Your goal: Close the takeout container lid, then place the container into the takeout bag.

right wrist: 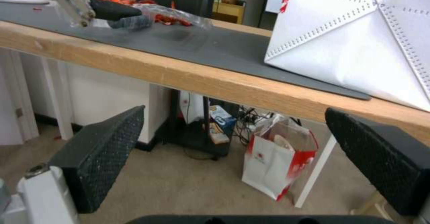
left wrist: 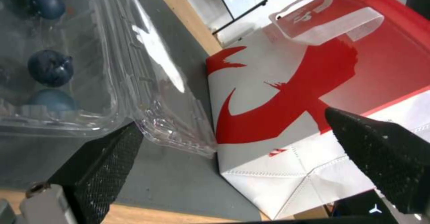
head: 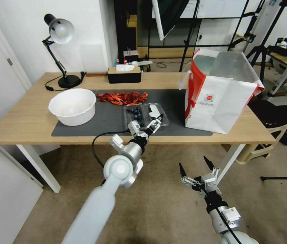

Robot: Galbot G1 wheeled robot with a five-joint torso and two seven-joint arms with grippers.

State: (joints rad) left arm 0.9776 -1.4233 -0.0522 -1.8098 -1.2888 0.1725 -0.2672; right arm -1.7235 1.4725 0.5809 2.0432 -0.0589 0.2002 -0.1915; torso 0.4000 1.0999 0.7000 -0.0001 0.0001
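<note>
On the wooden tabletop (head: 170, 81) lies a dark grey mat (head: 109, 118), and near its front edge the takeout container (head: 135, 115) rests open: a small clear clamshell with a handful of dark blueberries (head: 133, 111) in its tray. The lid (head: 155, 113) is folded out flat to the right of the tray, its white label facing up. In the left wrist view the berries (left wrist: 49, 71) sit behind the tray's clear wall, and the ridged edge of the lid (left wrist: 174, 126) lies on the mat just short of the bag.

The left pincer (head: 155, 124) reaches over the near edge of the tabletop to the lid's near side, its black fingers (left wrist: 107, 160) spread apart, one close against the near rim of the clamshell; I cannot tell whether it touches the plastic.

The takeout bag (head: 223, 98) stands upright at the right end of the mat, close beside the container, its mouth open and its silvery foil lining visible; nothing can be made out inside it. It is white with red side panels and a small round red logo on the front.

A round white bowl (head: 73, 105) sits at the left end of the mat; its inside looks bare. Behind the container lies a heap of red crayfish. At the far edge stand a black tissue box (head: 124, 74) and a desk lamp (head: 60, 51).

The right pincer (head: 197, 169) hangs below the tabletop level, in front of the table, with its fingers wide apart.
</note>
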